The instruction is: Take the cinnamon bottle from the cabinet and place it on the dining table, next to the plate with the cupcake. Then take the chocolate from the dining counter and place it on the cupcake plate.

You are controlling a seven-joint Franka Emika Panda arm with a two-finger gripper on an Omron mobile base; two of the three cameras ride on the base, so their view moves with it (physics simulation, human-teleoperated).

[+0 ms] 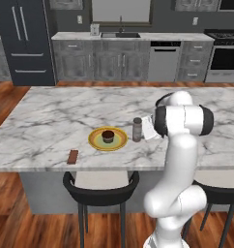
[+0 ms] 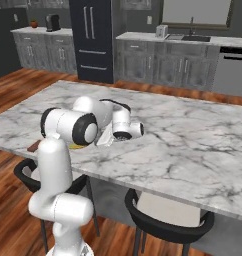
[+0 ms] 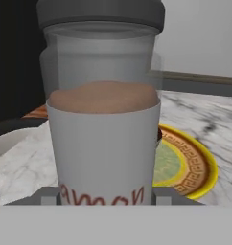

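Observation:
The cinnamon bottle point(image 1: 137, 129), with a dark grey cap and brown powder inside, stands upright on the white marble dining table point(image 1: 51, 111), just right of the yellow plate point(image 1: 95, 140). The dark brown cupcake point(image 1: 108, 136) sits in the middle of that plate. My gripper point(image 1: 142, 130) reaches in from the right and is shut on the cinnamon bottle. In the hand view the bottle point(image 3: 103, 119) stands between my fingertips point(image 3: 50, 196), with the plate point(image 3: 192, 167) behind it. The flat brown chocolate point(image 1: 73, 156) lies near the table's front edge, left of the plate.
Black stools point(image 1: 100, 186) stand under the front edge of the table, one on each side of my base. Far behind are grey kitchen cabinets with a sink point(image 1: 120, 35), a dark fridge point(image 1: 24, 41) and a stove point(image 1: 226, 58).

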